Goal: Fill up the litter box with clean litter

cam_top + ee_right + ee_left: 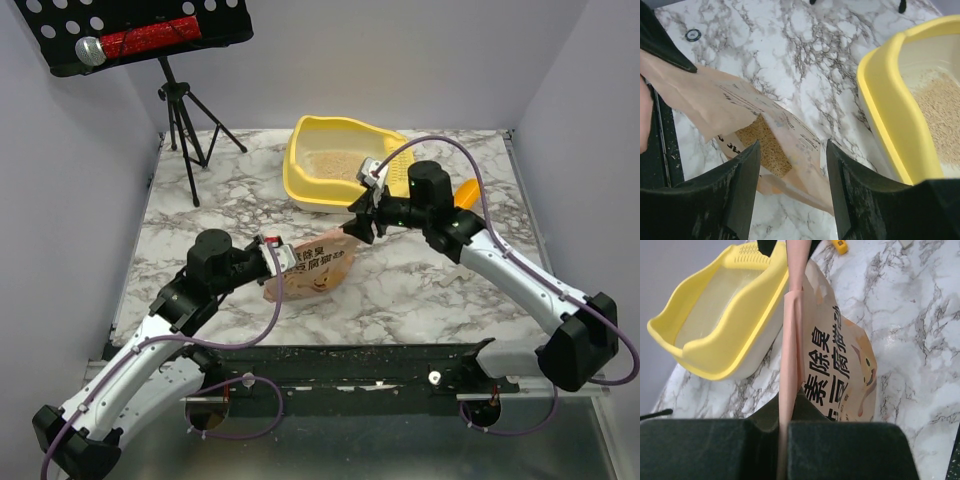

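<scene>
Left claw clamped on the bag; pour part done.
My right claw stands apart above the bag's open mouth (granules show inside). Upper centre, the litter box holds only a thin layer of clean litter; I judge more is needed.

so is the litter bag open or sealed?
Open. The litter bag mouth gapes, litter granules visible inside it.

Bag lies before litter box; tripod far left; table near right open.
</scene>
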You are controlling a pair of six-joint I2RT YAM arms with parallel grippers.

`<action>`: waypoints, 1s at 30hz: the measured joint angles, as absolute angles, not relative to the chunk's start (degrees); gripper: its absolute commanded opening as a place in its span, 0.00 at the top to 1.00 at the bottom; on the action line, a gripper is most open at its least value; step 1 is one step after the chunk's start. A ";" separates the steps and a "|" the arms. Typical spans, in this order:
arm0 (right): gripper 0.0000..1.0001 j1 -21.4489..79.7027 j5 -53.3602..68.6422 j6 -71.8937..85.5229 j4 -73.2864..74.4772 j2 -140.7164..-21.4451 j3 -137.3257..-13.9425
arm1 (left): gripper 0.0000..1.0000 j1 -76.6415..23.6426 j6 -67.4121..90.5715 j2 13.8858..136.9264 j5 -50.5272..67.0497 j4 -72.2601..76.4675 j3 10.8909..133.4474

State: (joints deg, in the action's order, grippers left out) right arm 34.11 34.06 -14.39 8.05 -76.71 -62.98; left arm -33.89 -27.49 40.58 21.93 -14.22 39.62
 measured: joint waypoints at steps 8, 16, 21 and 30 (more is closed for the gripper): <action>0.37 34.06 23.24 -14.06 16.95 -73.14 -66.65 | 1.00 -33.89 -35.86 40.36 33.15 -16.51 39.77; 0.34 34.02 21.96 -20.73 26.52 -70.28 -69.12 | 1.00 -34.22 -39.38 38.87 40.12 -25.54 42.61; 0.34 34.04 25.67 -26.48 30.63 -68.23 -69.12 | 1.00 -34.98 -38.74 32.01 41.50 -25.02 38.48; 0.39 39.18 31.38 -32.05 36.05 -69.54 -69.19 | 1.00 -37.21 -36.97 26.70 40.21 -20.38 33.63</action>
